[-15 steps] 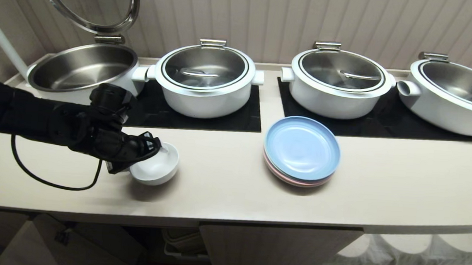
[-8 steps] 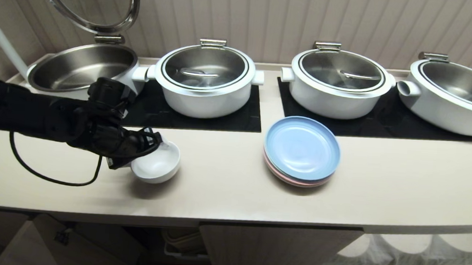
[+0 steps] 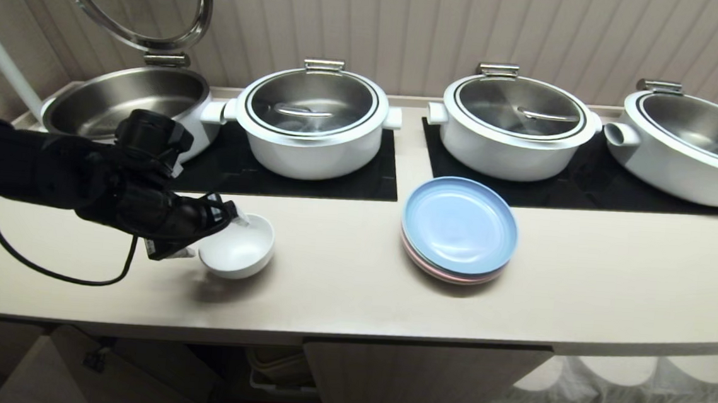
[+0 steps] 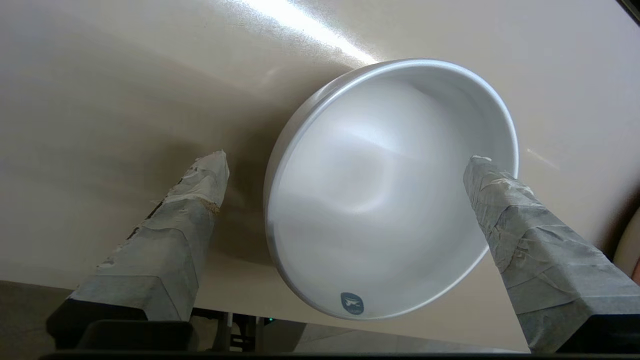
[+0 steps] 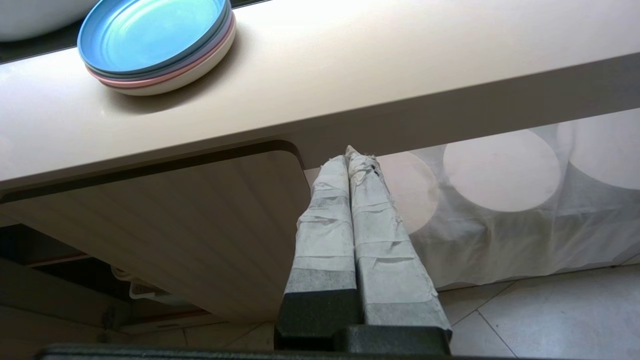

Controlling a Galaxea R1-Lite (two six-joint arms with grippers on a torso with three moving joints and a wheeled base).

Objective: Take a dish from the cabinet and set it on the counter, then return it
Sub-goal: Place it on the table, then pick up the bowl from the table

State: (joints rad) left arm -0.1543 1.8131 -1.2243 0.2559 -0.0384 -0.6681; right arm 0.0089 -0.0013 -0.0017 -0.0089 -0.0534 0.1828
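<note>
On the table, left part: white dish (image 3: 238,254) sits upright, near the front edge of the table (image 3: 352,302).
Left pincer (image 4: 345,165): spread wide, one finger outside the dish's wall, the other over its rim; contact seems absent, hard to confirm.
Right pincer (image 5: 348,156): fingers pressed together, empty, below the table beside the cabinet (image 5: 200,230) door.
Blue plates (image 3: 458,229): stacked, well apart from the dish.

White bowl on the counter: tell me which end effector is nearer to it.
Left. The left end effector is open at the white bowl, fingers either side of its rim. The right end effector is shut, parked below the counter by the cabinet door.
</note>
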